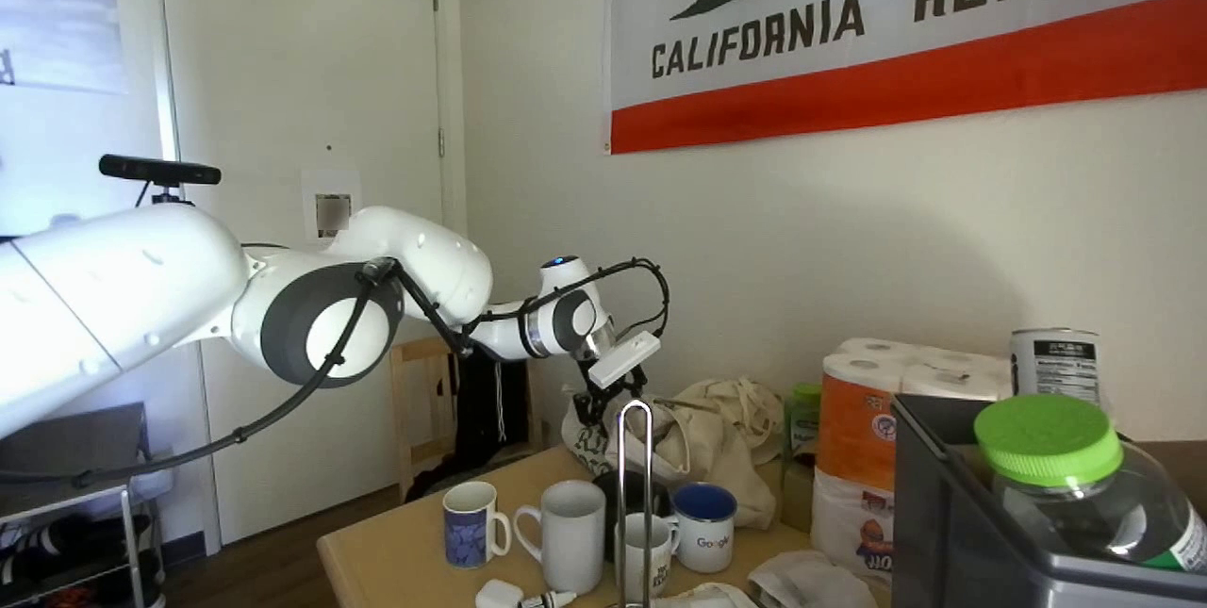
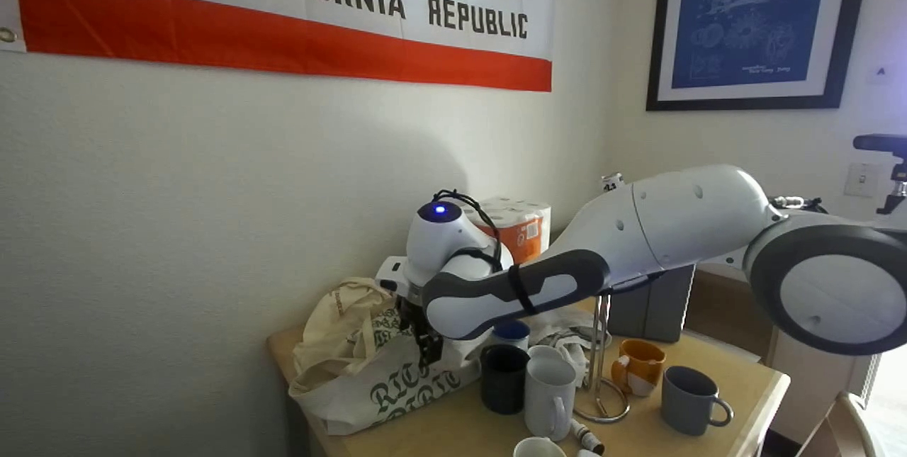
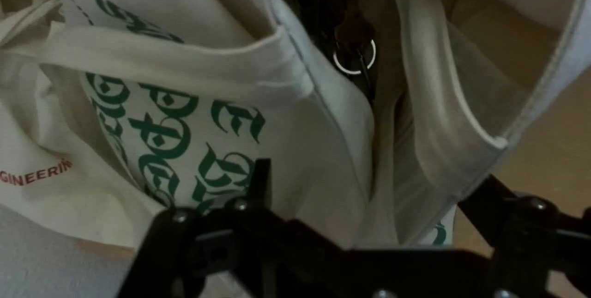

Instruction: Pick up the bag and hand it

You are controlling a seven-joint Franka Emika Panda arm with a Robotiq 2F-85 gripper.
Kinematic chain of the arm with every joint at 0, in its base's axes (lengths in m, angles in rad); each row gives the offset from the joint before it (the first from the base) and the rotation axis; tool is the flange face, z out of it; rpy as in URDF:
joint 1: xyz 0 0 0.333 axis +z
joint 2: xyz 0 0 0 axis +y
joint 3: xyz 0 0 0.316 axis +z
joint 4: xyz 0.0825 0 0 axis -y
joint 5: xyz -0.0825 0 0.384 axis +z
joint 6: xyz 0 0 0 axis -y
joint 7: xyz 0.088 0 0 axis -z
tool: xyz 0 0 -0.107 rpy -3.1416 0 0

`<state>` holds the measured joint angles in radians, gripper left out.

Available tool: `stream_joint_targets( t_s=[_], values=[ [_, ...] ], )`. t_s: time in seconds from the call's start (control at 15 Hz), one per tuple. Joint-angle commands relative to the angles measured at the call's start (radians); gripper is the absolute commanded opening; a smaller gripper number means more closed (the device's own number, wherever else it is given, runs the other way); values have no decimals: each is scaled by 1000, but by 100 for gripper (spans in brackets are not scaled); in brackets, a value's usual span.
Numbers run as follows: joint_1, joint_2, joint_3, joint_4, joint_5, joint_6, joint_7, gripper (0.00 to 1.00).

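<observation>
tan, straight-edged, wood-look counter [image 2: 436, 432]: smooth | cream, green-lettered, cloth tote bag [image 2: 390, 398]: matt, creased, at counter's wall-side corner | silver bent-wire metal stand [image 1: 648, 485]: glossy | bright-green round plastic lid [image 1: 1049, 438]: ribbed side

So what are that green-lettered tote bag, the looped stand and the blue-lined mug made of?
Tote bag: matte cloth, probably cotton canvas, by its soft creases and stitched hems. Looped stand: polished metal, likely steel, by its bright highlights. Mug: smooth, evenly coloured coating; glazed ceramic or enamelled metal, unclear which.
</observation>
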<state>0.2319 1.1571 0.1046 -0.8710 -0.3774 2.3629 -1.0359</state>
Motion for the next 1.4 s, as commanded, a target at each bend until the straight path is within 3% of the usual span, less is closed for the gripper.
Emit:
stream_joint_targets(
  t_s=[0.0,0.27,0.33,0.4,1.0,1.07,1.33],
  values=[
    [13,65,-15,110,28,-59,-49,100],
    [14,105,-17,153,41,-98,-60,100],
    [16,113,-20,164,39,-106,-62,75],
    [17,119,-21,175,40,-113,-63,74],
    [8,136,4,207,15,-146,-47,5],
    [9,136,5,207,16,-149,-46,0],
    [9,129,16,206,23,-165,-48,2]
  ],
)
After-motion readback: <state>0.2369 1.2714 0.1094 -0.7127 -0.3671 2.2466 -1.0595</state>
